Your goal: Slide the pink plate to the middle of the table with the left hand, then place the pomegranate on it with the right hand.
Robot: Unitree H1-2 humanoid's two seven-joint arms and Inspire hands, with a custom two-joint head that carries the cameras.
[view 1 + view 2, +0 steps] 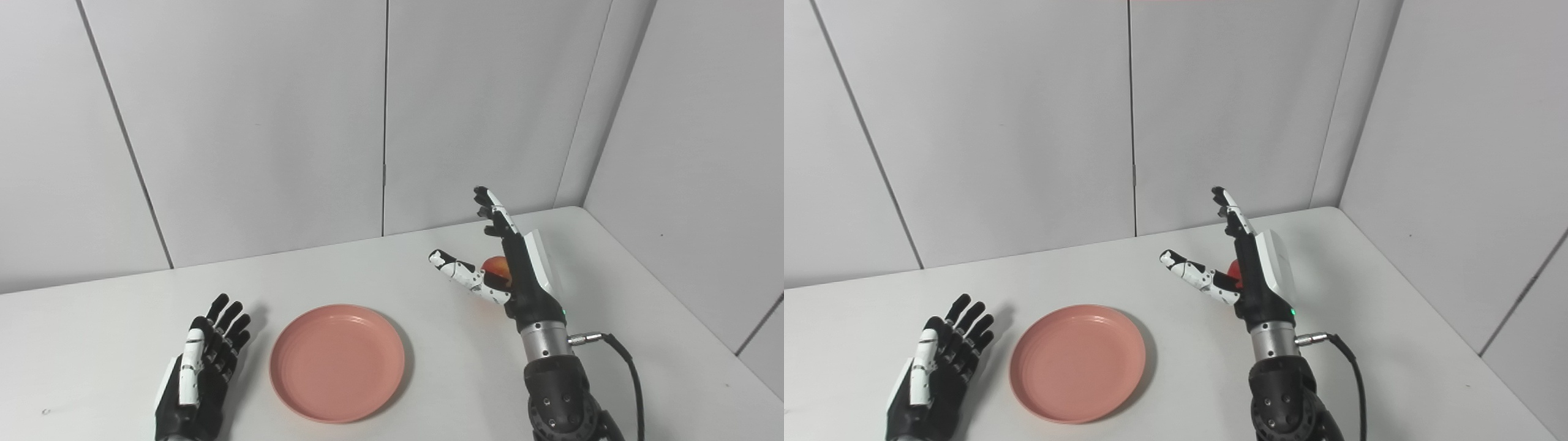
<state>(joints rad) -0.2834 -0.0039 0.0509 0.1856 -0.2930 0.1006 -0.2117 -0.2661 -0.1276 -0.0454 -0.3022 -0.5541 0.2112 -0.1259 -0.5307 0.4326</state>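
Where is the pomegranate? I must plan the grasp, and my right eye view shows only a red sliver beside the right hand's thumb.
Observer: In the left eye view, much more of the round red-orange pomegranate shows, framed between the thumb and palm of the black-and-white right hand.
Operator: Are the fingers closed on it?
Observer: No. That view shows the fingers stretched straight up past the fruit, with none curled over it.
Operator: Is it red all over?
Observer: No. From the left eye its upper part looks yellow-orange and only its lower part red.
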